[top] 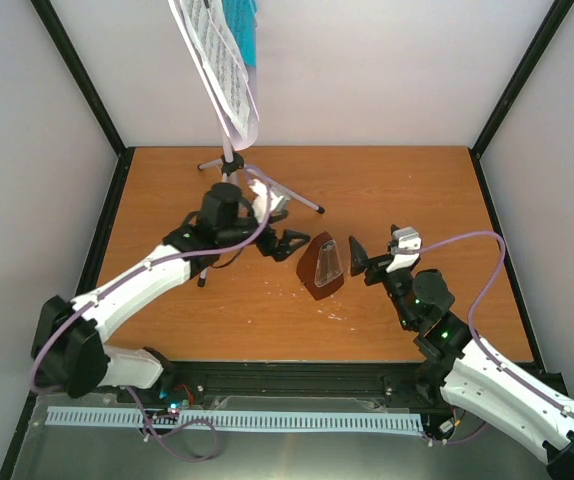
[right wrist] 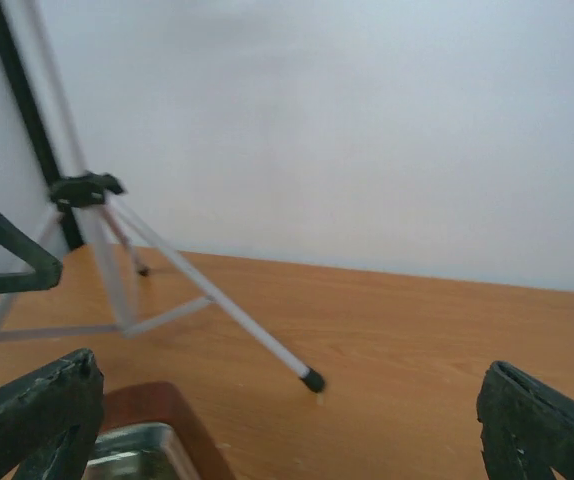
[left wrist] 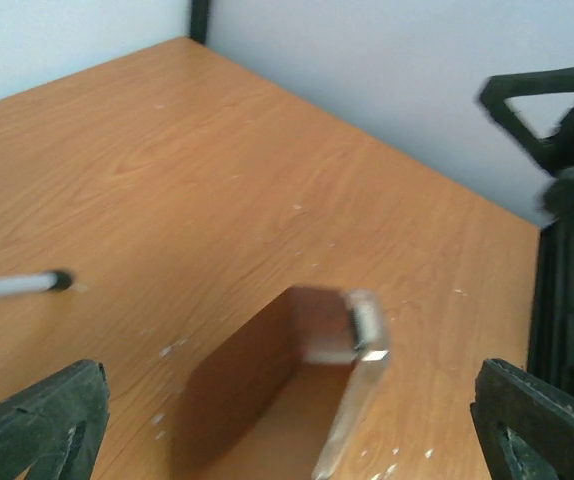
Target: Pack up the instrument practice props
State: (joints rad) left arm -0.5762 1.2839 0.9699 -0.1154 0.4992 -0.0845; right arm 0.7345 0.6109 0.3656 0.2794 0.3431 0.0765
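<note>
Brown pyramid metronome [top: 323, 266] stands mid-frame on the bench [top: 417, 190], between my two claws. My left claw [top: 287, 245] gapes wide just left of it, gripping nothing. My right claw [top: 375, 252] is spread as wide just to its right, also bare. The music stand [top: 229, 165] rises at upper left, carrying sheet music [top: 222, 70] and a teal booklet [top: 242, 30]. Open bench stretches toward the right and far edges.

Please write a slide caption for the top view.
The open left gripper and open right gripper flank the brown metronome, music stand behind.
</note>
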